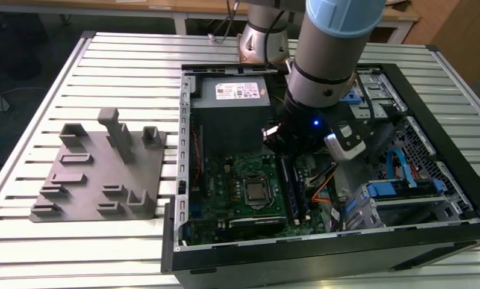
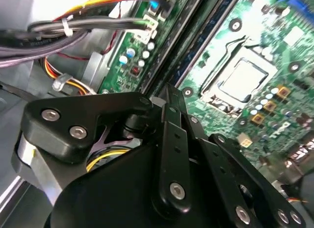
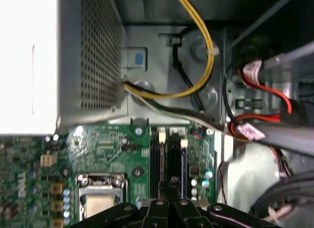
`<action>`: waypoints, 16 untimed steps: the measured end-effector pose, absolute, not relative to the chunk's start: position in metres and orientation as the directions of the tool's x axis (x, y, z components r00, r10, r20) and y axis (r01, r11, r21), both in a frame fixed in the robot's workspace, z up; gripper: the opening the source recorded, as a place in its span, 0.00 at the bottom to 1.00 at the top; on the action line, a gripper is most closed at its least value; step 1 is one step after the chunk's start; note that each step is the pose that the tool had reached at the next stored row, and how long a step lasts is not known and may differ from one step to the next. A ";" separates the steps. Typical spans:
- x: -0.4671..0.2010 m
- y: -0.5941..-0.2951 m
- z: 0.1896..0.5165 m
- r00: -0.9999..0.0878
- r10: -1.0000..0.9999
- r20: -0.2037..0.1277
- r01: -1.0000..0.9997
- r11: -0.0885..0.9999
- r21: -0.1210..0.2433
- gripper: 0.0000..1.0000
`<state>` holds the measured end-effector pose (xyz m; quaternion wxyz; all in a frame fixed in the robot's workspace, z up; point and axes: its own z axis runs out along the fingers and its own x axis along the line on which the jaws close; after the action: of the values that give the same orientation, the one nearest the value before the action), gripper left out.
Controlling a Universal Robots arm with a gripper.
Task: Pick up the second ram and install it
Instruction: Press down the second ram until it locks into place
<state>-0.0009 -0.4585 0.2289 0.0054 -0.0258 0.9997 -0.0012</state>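
My gripper (image 3: 170,185) is pinched nearly closed, low over the motherboard (image 1: 223,180) inside the open case (image 1: 320,256). Its tips sit over the slots (image 3: 167,154), where the ram (image 1: 294,189) stands seated beside the processor socket (image 1: 256,191).

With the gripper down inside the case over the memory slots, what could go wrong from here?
1. The gripper sits low over the black slots; if it is out of line with a slot, pressing down could stress the motherboard.
2. Yellow and black cables run close beside the slots and could snag the arm.
3. The CPU socket lies right beside the gripper, so a sideways slip might strike it.
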 end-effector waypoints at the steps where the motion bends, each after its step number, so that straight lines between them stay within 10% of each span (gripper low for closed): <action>1: -0.002 -0.457 0.227 -0.999 -0.052 -0.011 -0.052 0.999 -0.002 0.11; 16: -0.005 -0.459 0.225 -0.999 -0.052 -0.012 -0.052 0.999 -0.015 0.11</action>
<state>-0.0053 -0.4590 0.2254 0.0062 -0.0259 0.9996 -0.0071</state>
